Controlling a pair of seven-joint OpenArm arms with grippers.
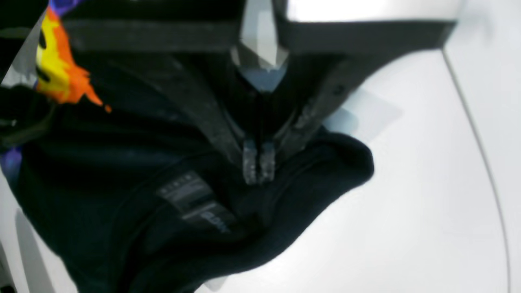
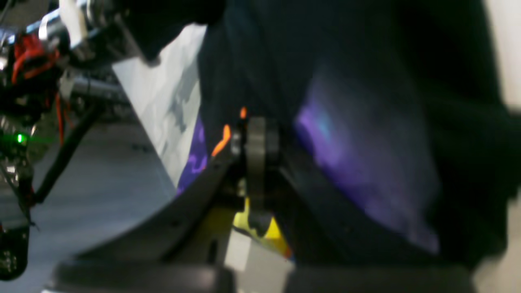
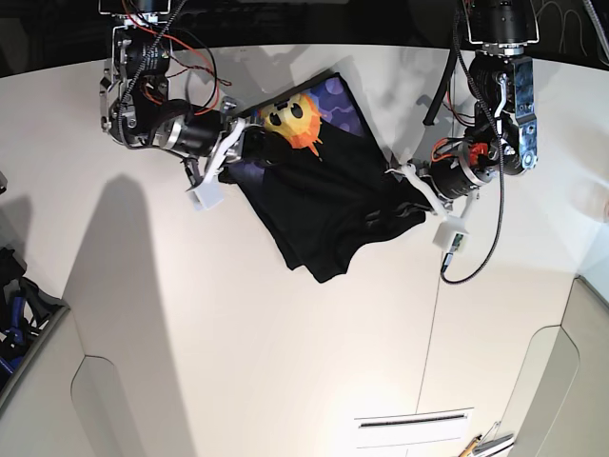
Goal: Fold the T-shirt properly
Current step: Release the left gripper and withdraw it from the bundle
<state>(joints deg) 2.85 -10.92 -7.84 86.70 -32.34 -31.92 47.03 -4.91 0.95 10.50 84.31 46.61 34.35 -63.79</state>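
T-shirt (image 3: 319,195) is held up bunched above the white desk (image 3: 285,362), far-centre in the base view, between the two arms; sun-face print (image 3: 293,118) faces up at its far edge, the rest is plain black folds. Left hand (image 1: 258,162), on the right in the base view, has its fingertips pressed together on a black fold just beside the neck label (image 1: 195,201); the clear pads (image 1: 250,160) show almost no gap, and the label text is too blurred to read. Right hand (image 2: 256,162), on the left in the base view, is clamped on the shirt edge by the print; in its wrist view the closed jaws sit edge-on with black cloth on either side, so the exact pinch point is hard to make out. That view is heavily blurred: only purple, orange and yellow smears of the print come through, and the shirt fills most of the frame. The left wrist view crops the shirt at left and bottom. Both fingertip pairs are buried in cloth in the base view.
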